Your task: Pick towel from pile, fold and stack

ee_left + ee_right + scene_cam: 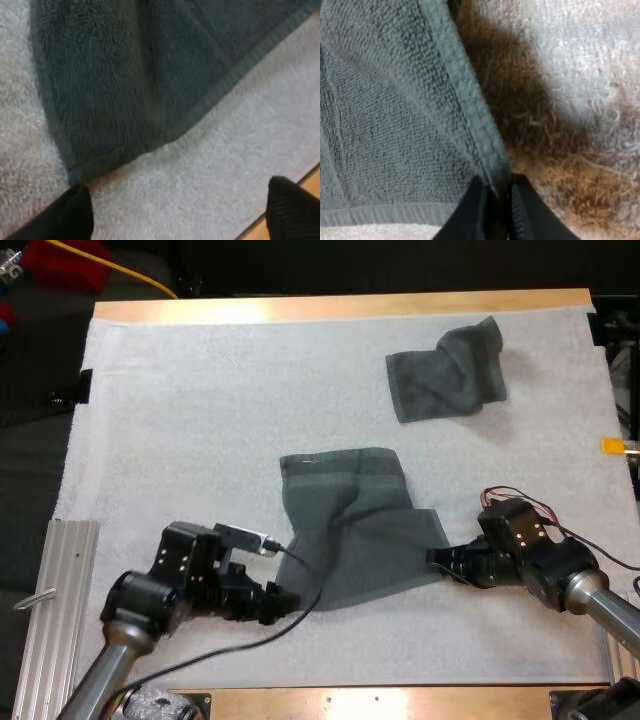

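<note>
Clamps the right tool (437, 558) on the hem of the spread towel (355, 525) at its 4 o'clock corner, with the fingers (470, 212) pressing the edge from both sides. Holds the left tool (283, 602) open just beside that towel's 7 o'clock corner, near the front edge of the white mat (180, 420). Shows a crumpled towel (447, 370) at the mat's 1 o'clock, well apart from both tools.

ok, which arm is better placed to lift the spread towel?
Probably right: the right gripper pinches an edge of the spread towel; the left gripper is open, short of its corner.
</note>
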Robot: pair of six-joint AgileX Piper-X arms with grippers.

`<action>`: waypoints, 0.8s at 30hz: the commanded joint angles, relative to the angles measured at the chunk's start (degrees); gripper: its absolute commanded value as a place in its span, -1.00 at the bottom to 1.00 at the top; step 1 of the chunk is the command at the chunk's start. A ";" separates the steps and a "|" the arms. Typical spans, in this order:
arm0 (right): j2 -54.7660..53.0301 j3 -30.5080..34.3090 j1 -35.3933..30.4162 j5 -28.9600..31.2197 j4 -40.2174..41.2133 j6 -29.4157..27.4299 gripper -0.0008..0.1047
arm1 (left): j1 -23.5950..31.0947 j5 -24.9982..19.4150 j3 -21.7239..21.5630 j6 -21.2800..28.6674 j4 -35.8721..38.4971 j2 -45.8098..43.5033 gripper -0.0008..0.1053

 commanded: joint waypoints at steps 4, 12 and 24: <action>-0.44 0.01 0.03 0.14 0.48 -0.39 -0.98 | -0.20 0.31 -0.13 -0.37 -2.17 8.86 0.32; -0.44 0.01 0.03 0.14 0.48 -0.26 -0.98 | -0.20 0.31 -0.13 0.11 -6.66 18.98 0.32; -0.44 0.01 0.03 0.14 0.48 -0.26 -0.98 | -0.20 3.64 -0.13 0.03 -9.41 27.23 0.32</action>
